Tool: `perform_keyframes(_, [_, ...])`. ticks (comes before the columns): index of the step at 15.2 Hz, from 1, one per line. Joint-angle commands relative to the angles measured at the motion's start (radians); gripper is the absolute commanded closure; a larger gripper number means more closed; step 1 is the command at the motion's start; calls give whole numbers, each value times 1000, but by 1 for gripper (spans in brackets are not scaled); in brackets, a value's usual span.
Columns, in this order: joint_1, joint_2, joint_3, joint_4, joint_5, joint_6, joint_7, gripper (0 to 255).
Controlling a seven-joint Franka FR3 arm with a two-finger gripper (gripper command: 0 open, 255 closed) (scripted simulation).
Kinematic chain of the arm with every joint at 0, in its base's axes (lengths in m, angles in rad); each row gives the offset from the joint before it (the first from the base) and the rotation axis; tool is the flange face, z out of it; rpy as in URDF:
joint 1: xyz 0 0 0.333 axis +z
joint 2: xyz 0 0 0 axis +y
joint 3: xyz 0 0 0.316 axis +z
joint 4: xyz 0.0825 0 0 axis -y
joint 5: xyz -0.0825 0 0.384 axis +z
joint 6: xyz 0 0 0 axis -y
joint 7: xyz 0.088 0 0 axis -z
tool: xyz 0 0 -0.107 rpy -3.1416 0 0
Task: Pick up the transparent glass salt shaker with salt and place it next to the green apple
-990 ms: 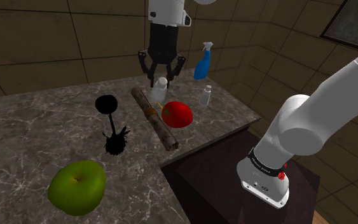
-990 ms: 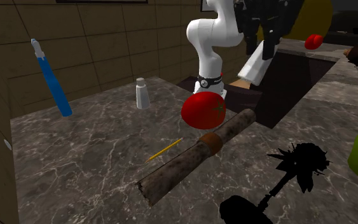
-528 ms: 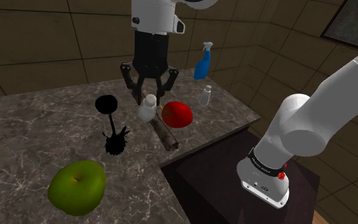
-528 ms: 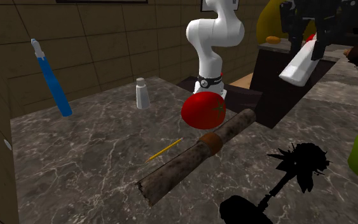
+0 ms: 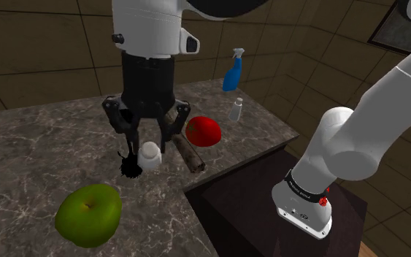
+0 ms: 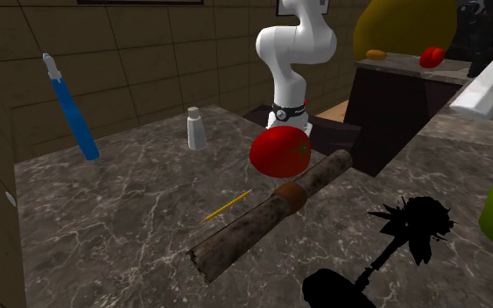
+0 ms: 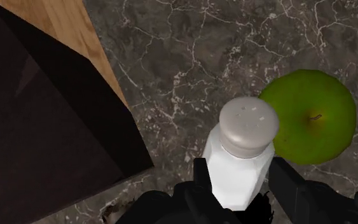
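The black hand (image 5: 150,148) is clamped on the salt shaker (image 5: 150,155), one finger pressed to each side of its body. In the wrist view the hand (image 7: 243,186) grips the shaker (image 7: 240,159) low on its faceted, milky white body. The shaker's domed, pale grey cap is dotted with tiny holes and points away from the hand. The shaker hangs clear of the surface (image 5: 28,146), which is dark marble veined with thin white lines.

In the wrist view the green apple (image 7: 311,116) lies on the marble past the shaker, just beside the cap. It is round and glossy, with a small brown stem dimple. In the shoulder view the green apple (image 5: 88,213) sits near the front edge of the surface, below the hand.

Behind the shaker in that view is a spiky black brush shape (image 5: 131,166). A rough brown cylinder (image 5: 189,153) with a bark-like skin lies to the shoulder view's right of the shaker. A smooth, shiny red round fruit (image 5: 203,131) rests against the cylinder. Further back stand a second small pale shaker (image 5: 236,110) and a blue spray bottle (image 5: 233,71).

In the second exterior view the held shaker (image 6: 488,85) shows as a slanted white shape at the right edge. A thin yellow stick (image 6: 227,206) lies flat on the marble beside the cylinder.
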Motion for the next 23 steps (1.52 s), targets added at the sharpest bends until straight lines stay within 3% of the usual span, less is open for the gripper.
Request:
perform_keyframes(1, [16, 24, 32, 28, -7, 9, 54, 255])
perform_keyframes(6, [61, 125, 117, 119, -60, 40, 202, 255])
perform_keyframes(23, [72, 193, 134, -49, -78, 266, 184, 255])
